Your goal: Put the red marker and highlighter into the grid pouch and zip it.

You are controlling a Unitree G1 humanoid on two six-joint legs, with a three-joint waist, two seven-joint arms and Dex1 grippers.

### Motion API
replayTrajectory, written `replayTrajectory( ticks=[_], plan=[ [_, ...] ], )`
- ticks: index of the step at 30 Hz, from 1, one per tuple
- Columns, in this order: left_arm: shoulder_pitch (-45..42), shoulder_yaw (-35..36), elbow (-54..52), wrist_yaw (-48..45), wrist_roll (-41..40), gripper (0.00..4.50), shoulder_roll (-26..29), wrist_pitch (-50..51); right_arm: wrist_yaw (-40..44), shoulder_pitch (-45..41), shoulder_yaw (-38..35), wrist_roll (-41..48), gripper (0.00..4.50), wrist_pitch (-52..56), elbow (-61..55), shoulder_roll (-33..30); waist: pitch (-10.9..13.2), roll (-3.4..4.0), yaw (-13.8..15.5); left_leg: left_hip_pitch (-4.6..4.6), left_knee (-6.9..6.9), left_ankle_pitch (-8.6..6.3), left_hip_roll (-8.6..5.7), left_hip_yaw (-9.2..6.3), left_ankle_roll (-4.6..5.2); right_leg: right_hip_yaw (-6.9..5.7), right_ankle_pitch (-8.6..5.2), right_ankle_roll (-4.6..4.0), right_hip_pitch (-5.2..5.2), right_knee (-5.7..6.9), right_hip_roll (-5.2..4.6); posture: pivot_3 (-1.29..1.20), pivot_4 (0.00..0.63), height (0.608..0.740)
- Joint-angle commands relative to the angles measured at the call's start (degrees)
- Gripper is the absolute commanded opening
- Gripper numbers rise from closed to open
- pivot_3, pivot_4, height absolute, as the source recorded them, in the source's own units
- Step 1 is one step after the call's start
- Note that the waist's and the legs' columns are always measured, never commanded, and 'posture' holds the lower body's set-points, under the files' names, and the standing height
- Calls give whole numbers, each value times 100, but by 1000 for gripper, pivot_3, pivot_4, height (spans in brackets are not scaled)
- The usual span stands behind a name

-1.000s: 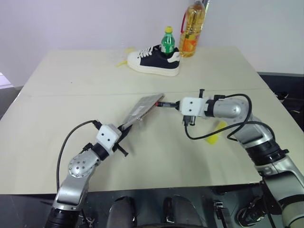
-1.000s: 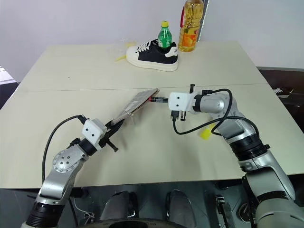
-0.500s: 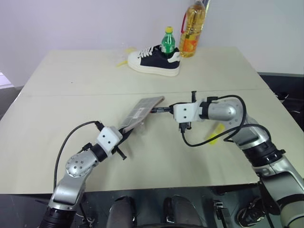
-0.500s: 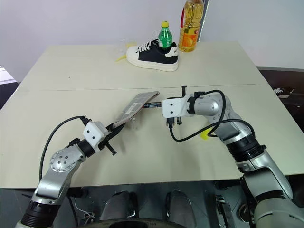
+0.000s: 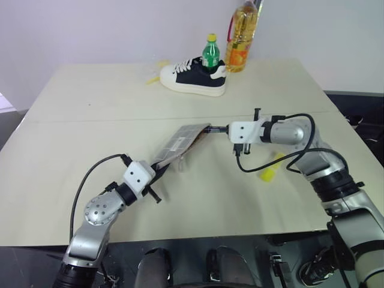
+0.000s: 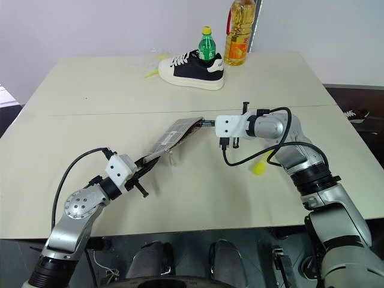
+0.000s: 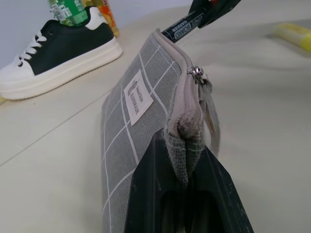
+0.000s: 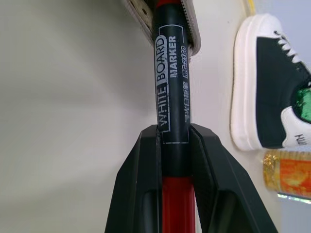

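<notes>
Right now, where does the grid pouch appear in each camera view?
Left eye: grid pouch centre, slanting.
Right eye: centre-left.
Left wrist: foreground, pinched by the left end effector.
Right wrist: only its open mouth, around the red marker.
Shared landmark: the sneaker.

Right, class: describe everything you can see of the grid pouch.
The grid pouch is flat grey fabric crossed by thin white lines, with a small white label on its side and a zipper with a metal pull along its top edge. The left gripper pinches one end and holds it tilted up off the table. At the raised far end the mouth is open, and the red marker, held by the right gripper, pokes into it.
</notes>
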Motion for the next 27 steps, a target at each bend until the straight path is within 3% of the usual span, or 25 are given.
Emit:
replayTrajectory(
  ticks=[1, 8, 17, 25, 27],
  plan=[
    [-47, 8, -277, -36, -133, 0, 2, -87, -22, -152, -11, -88, 297, -387, -283, -37, 0, 0, 0, 0, 0, 0, 0, 0, 0, 0, 0, 0, 0, 0, 0, 0, 150, 705],
    [-282, -59, -349, -359, -251, 0, 176, 30, 23, -35, 477, -379, 297, -1396, -713, 135, 0, 0, 0, 0, 2, 0, 0, 0, 0, 0, 0, 0, 1, 1, 0, 0, 150, 705],
    [-302, -32, -374, -566, -331, 0, 317, 125, 200, -75, 497, -218, 297, -1983, -748, 236, 0, 0, 1, 0, 12, 1, 1, 1, -1, 0, 0, 1, 3, 5, 0, 0, 150, 705],
    [-226, -61, -365, -570, -335, 0, 282, 133, 190, -70, 23, 49, 4125, -1646, -677, 159, 1, 1, 6, -2, 30, 0, 3, -1, -1, 0, 0, 0, 8, 9, 1, 0, 150, 705],
    [-220, -92, -344, -559, -331, 0, 245, 133, 336, 15, -240, 441, 4125, -1270, -805, 124, 0, 1, 12, -2, 32, 0, 3, -2, 0, 0, 0, 0, 9, 10, 1, 0, 150, 705]
  ],
)
